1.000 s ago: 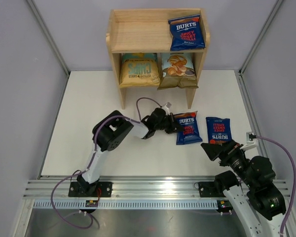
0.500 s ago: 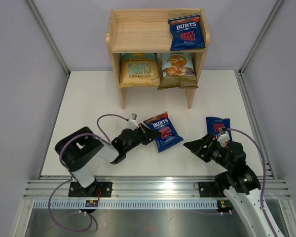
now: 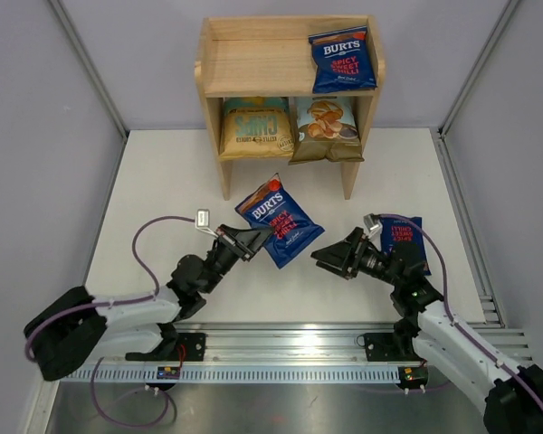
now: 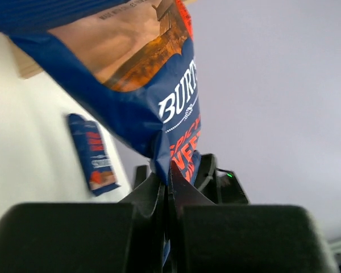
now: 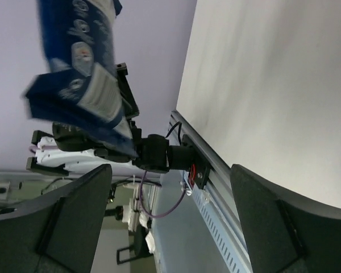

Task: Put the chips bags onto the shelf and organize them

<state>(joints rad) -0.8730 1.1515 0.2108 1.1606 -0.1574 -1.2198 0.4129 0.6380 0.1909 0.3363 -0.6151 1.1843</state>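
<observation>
Top view: the left fingers (image 3: 252,239) pinch a Burts bag (image 3: 276,220) off the desk (image 3: 163,181), just in front of the shelf (image 3: 253,56). The right fingers (image 3: 328,256) are spread and empty. A second Burts bag (image 3: 404,237) lies flat to the right of the shelf, further forward than its right post.

Left wrist: the fingers (image 4: 145,196) nip the bag's side edge. The bag looks light, puffy and crushable, so the edge is probably the safest hold.

Right wrist: the fingers (image 5: 74,222) are wide apart, with nothing between them.

Three dark-blue Burts bags (image 3: 342,60) (image 3: 279,220) (image 3: 405,237), one yellow bag (image 3: 255,128), one pale-blue-and-brown bag (image 3: 326,127), one shelf (image 3: 253,63).
</observation>
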